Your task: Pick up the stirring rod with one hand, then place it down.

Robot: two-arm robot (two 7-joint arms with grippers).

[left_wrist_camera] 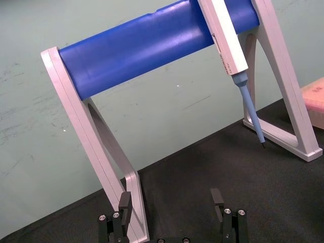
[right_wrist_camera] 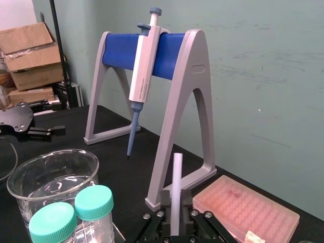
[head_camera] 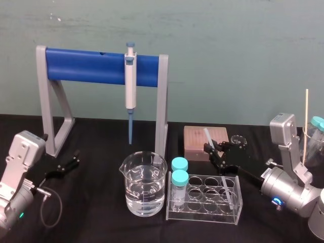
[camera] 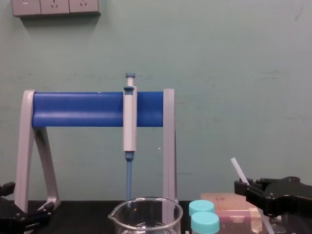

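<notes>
Nearest you: a clear tube rack [head_camera: 202, 216] at the front of the black table [head_camera: 101, 223]. Two teal-capped vials [head_camera: 179, 178] stand upright in its left-end wells. Just left of the rack is a glass beaker [head_camera: 144, 185], part filled with clear liquid.

The stirring rod [head_camera: 208, 136] is tilted, its top leaning back and to the left. Its lower length runs down into the right end of the rack; which well, cannot tell. Your right gripper [head_camera: 212, 150] reaches in from the right, just behind the rack, with both fingers closing on the rod partway up. In the right wrist view the rod rises between the fingers [right_wrist_camera: 166, 196], with both close beside it, not yet pressed against it. In the chest view the rod's top end pokes up at a slant above that gripper.

Your left gripper [head_camera: 76, 159] sits low on the left, near the stand's left foot and well apart from the rod. Its fingers [left_wrist_camera: 125, 202] are spread wide over bare table.

Behind the right gripper a pinkish tip box [head_camera: 202, 137] lies flat on the table. At far right a thin wooden stick [head_camera: 306, 121] stands upright beside a teal-capped jar [head_camera: 318, 122].

Farthest back is a grey stand [head_camera: 162, 101] with a blue crossbar. The blue-tipped pipette [head_camera: 130, 86] hangs from the bar behind the beaker, its tip clear of the table. A green wall stands behind it all.
</notes>
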